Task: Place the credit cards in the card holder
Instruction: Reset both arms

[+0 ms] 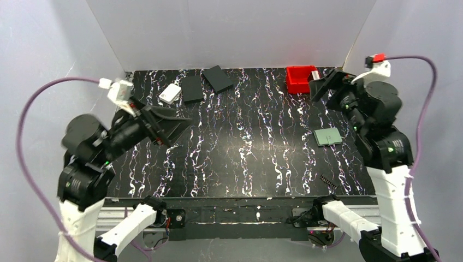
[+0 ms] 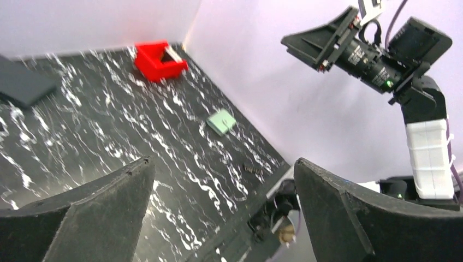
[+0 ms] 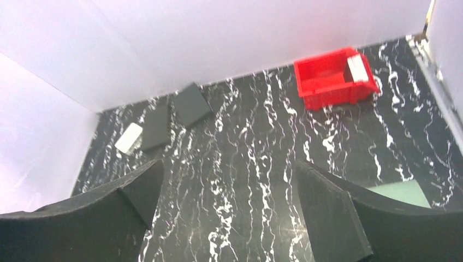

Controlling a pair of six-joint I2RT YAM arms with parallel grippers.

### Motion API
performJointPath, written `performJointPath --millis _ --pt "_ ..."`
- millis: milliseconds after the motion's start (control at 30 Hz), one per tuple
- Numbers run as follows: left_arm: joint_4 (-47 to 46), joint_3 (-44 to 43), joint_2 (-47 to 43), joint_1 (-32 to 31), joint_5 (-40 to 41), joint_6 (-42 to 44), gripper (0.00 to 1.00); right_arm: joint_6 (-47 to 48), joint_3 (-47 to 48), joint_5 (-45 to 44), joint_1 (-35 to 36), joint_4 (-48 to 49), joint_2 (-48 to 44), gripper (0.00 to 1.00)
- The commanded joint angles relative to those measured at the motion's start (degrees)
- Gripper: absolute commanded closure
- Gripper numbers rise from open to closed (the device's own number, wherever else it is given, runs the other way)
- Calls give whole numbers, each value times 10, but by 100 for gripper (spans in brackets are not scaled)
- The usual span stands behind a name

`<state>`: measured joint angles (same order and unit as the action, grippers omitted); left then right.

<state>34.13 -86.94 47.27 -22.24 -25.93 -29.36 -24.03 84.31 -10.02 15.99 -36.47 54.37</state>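
Top view: left gripper [image 1: 173, 129] at left centre and right gripper [image 1: 319, 86] at upper right are held raised, fingers apart and empty; the card holder [image 1: 327, 136] is laid flat at right centre, near the table [image 1: 245, 164] edge. Left wrist view: bare marble is seen around the card holder [image 2: 221, 121] (approach room judged ample). Right wrist view: the credit cards [image 3: 357, 67], so judged, are lodged in the red bin [image 3: 327, 82], hemmed by its walls.

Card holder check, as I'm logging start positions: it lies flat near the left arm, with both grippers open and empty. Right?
Not quite: the top external view shows the card holder lying flat near the right arm, not the left. The left gripper and right gripper are both open and empty.
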Motion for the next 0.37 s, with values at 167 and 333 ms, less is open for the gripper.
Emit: performJointPath --millis 167,333 --pt "-6 -55 -29 0 136 36 2 13 82 -56 -2 -20 -29 2" --pt "-10 -48 -24 0 120 3 2 59 106 -34 -2 -25 -28 2"
